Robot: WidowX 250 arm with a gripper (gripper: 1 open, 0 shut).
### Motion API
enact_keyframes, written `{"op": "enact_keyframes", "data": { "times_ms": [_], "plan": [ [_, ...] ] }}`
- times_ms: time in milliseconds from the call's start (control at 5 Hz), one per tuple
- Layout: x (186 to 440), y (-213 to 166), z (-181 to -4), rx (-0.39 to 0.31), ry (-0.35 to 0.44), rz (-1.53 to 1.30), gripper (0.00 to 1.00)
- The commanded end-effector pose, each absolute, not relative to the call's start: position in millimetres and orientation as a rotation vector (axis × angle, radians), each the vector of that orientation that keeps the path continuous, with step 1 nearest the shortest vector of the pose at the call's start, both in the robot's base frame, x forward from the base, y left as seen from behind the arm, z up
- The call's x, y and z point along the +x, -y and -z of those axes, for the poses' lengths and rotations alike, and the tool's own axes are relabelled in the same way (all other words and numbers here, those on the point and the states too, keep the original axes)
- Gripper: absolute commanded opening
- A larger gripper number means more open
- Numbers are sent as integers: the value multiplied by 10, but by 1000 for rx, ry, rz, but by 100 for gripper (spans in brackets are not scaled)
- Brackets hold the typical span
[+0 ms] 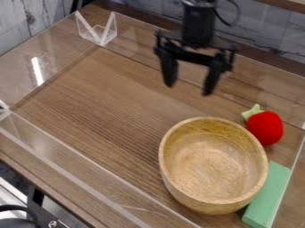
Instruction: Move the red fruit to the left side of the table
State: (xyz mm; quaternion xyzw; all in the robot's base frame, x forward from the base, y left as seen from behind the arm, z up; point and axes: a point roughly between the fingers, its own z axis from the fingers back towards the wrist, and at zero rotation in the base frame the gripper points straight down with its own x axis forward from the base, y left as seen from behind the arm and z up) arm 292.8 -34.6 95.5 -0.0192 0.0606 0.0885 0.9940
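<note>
The red fruit point(265, 126), small and round with a green leafy top, lies on the brown wood-grain table point(107, 98) at the right, just behind the wooden bowl. My gripper point(193, 83) hangs pointing down above the table's middle back, to the upper left of the fruit and well apart from it. Its two dark fingers stand open with nothing between them.
A round light wooden bowl point(215, 164) sits at the front right, and a flat light-green block point(270, 196) lies beside it at the right edge. Low clear acrylic walls point(48, 151) run around the table. A clear bracket point(95, 28) stands at the back left.
</note>
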Motion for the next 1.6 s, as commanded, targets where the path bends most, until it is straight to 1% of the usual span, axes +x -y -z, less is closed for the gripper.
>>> {"op": "enact_keyframes", "data": {
  "times_ms": [0,200,400,600,1000,1400],
  "plan": [
    [3100,699,-964,-77,-70,-283,100],
    [3221,1053,-857,-112,-59,-386,100],
    [3250,1361,-886,-145,-48,-498,100],
    [3293,1515,-897,-157,-42,-566,100],
    [3540,1340,-670,-160,-34,-646,100],
    [3703,1253,-541,-160,-10,-768,100]
  ]
}}
